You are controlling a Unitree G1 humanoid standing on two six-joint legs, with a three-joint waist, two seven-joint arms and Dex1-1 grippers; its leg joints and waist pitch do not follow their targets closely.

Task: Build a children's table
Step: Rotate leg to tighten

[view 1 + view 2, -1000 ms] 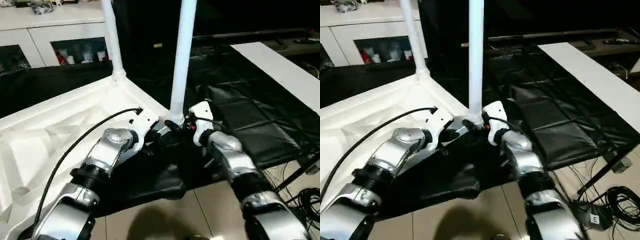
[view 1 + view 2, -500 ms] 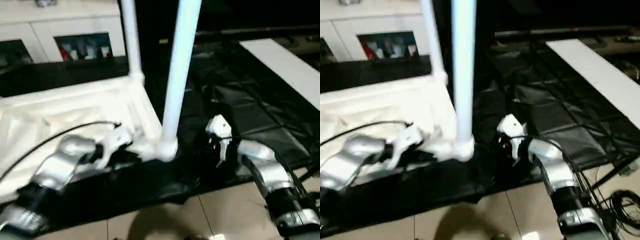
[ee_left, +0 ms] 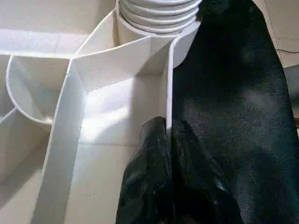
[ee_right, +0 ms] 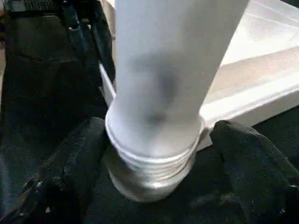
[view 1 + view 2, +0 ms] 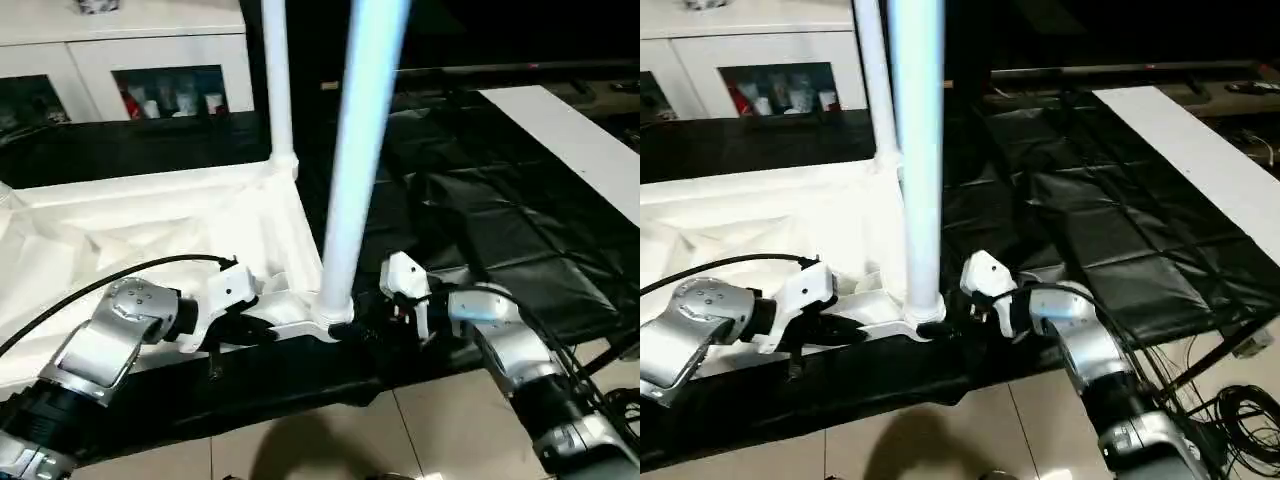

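The children's table lies upside down on a surface (image 5: 520,250) draped in black sheeting, its white tabletop (image 5: 150,240) showing the ribbed underside, and two white legs stand upright from its corner sockets: a far leg (image 5: 278,80) at the back corner and a near leg (image 5: 362,150) at the front corner nearest the robot. The left arm (image 5: 110,345) reaches in low from the left with its forearm lying almost level across the front of the tabletop, wrist turned so the left gripper (image 5: 262,328) points sideways toward the near leg's socket; in the left wrist view its two black fingers (image 3: 154,177) are pressed together and sit on the tabletop's thin edge wall (image 3: 169,84), whether they pinch that wall cannot be told, with the threaded socket (image 3: 159,14) just ahead. The right arm (image 5: 500,335) comes in from the right, elbow bent and wrist turned inward, bringing the right gripper (image 5: 372,322) up to the base of the near leg from the opposite side. In the right wrist view its fingers (image 4: 70,172) stand wide apart on either side of the leg's threaded foot (image 4: 152,158), close to it, though contact cannot be made out. Behind the tabletop stands a white cabinet (image 5: 130,60) with glass doors, and a white board (image 5: 570,140) lies on the far right
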